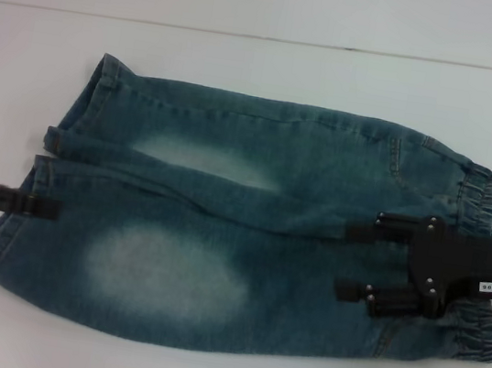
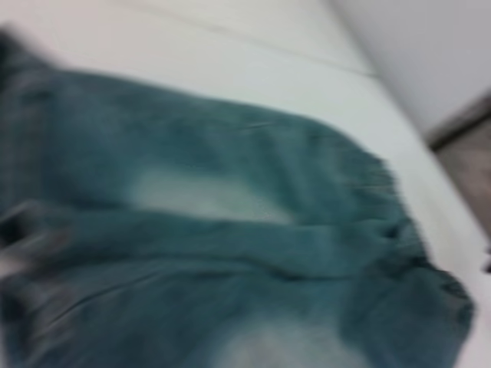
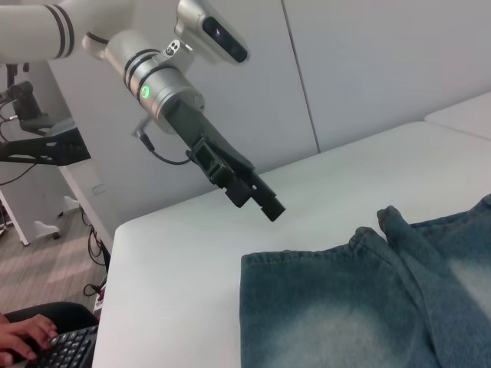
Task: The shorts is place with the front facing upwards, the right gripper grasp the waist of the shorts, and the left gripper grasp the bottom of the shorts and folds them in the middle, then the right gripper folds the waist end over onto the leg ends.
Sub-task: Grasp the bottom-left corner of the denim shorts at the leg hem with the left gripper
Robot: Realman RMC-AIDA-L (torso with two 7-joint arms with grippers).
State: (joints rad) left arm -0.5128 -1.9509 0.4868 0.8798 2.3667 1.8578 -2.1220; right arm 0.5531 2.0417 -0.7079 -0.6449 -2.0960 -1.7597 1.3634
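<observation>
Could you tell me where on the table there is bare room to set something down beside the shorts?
The white table is bare along the far side beyond the shorts, and at the near left corner. It is crowded at the waist, where the open right gripper hangs over it, and at the leg ends, where the left gripper reaches in.
</observation>
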